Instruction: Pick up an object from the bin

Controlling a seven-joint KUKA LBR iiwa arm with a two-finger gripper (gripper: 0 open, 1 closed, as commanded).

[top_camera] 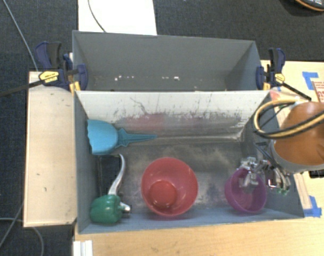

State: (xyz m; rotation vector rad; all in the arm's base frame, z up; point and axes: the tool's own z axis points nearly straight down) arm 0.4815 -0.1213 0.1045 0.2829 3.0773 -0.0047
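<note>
Hovering over the purple cup [243, 197], sitting just right of the red bowl [168, 187], the claw [252, 176] is seemingly lining up its grab. Can't tell how open it is or if it's gripping anything. Next it's needing a firm pinch on the rim, then lifting.

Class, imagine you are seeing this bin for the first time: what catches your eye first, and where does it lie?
The red cup, open side up low in the middle of the bin, stands out most. To its right the gripper is over a purple cup in the lower right corner. A blue funnel lies by the left wall, a green thing below it.
</note>
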